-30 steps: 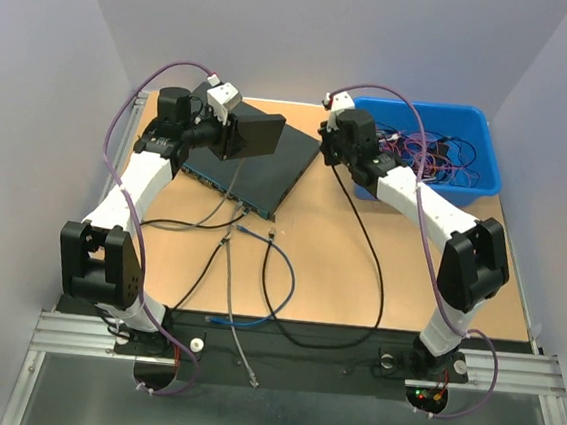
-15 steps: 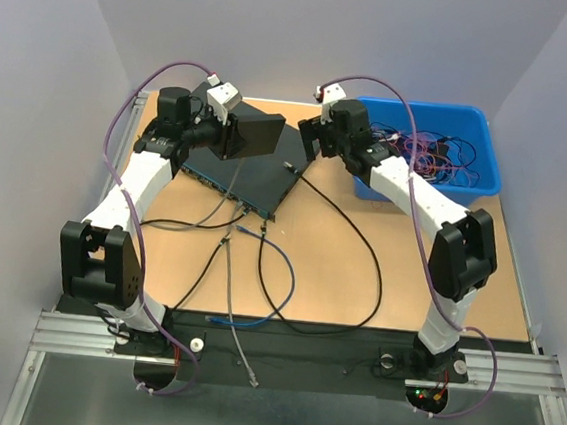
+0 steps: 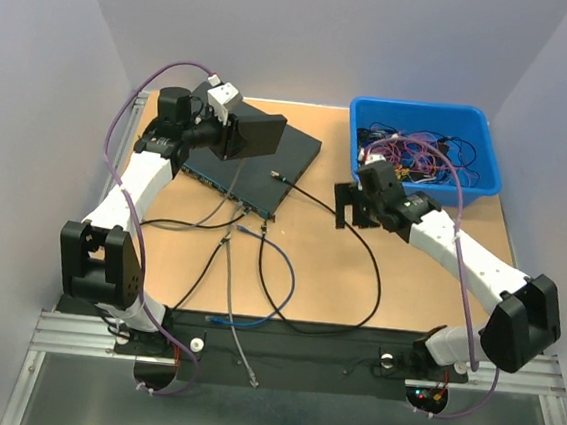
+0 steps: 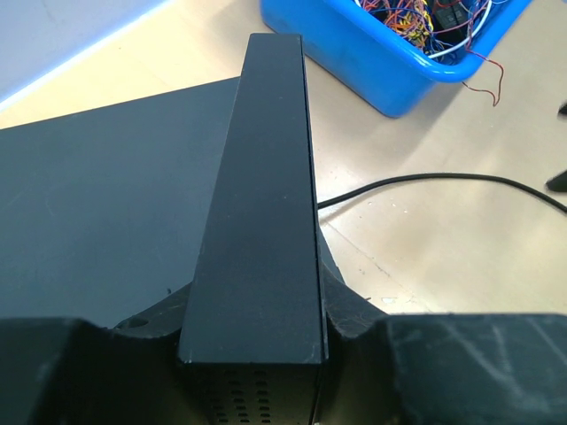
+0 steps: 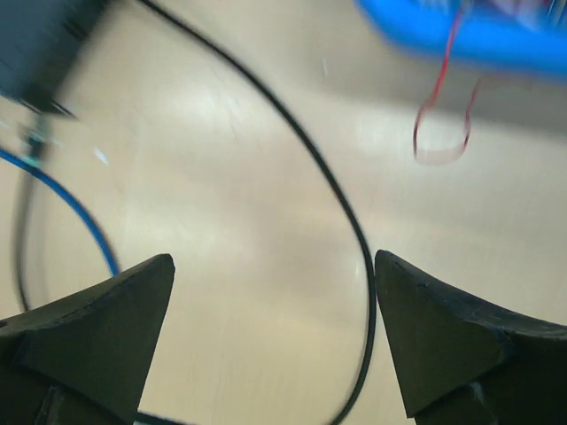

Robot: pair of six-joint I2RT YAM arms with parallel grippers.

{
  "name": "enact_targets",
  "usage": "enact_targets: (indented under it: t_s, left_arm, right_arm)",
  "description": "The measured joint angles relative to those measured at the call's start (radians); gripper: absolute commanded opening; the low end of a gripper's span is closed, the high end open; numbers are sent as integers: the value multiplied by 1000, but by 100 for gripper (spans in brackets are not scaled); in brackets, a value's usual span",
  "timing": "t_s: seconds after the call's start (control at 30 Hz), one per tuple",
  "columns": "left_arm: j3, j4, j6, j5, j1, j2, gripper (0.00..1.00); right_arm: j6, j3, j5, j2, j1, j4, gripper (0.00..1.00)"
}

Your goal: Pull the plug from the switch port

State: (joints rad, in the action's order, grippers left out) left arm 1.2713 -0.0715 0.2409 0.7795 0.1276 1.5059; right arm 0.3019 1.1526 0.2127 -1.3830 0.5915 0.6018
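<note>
R gripper (image 3: 345, 206) wide open, empty, over black cable (image 5: 356, 235). L gripper (image 3: 233, 133) part-closed, clamping upright black slab (image 4: 261, 221) above switch (image 3: 291, 157).

Bright, even overhead light with soft, faint shadows.
The top and left wrist views are sharp; the right wrist view is motion-blurred, with pale glare on the surface (image 5: 221, 111).
</note>
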Motion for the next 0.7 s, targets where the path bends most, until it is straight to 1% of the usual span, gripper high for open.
enact_targets:
  t_s: [0.07, 0.2, 0.37, 0.43, 0.53, 0.57, 0.63, 0.7]
  left_arm:
    - [0, 0, 0, 3, 2, 0, 0]
    - [-1, 0, 0, 13, 5, -1, 0]
    - [-23, 2, 0, 24, 12, -20, 0]
    - [-35, 7, 1, 29, 16, -32, 0]
    - [-42, 8, 1, 39, 17, -45, 0]
    - [-43, 8, 1, 42, 17, -48, 0]
    - [-45, 14, 1, 50, 17, -51, 0]
    - [-47, 18, 1, 55, 17, -51, 0]
  right_arm:
    - [52, -60, 0, -11, -1, 38, 99]
    - [166, -169, 0, -89, -5, 119, 98]
    - [231, -210, -4, -146, -43, 142, 95]
    - [246, -222, -7, -161, -68, 139, 90]
    - [260, -257, -26, -182, -101, 121, 78]
    - [261, -259, -32, -182, -109, 120, 68]
    - [264, -269, -61, -182, -122, 99, 56]
    - [259, -277, -72, -182, -128, 76, 40]
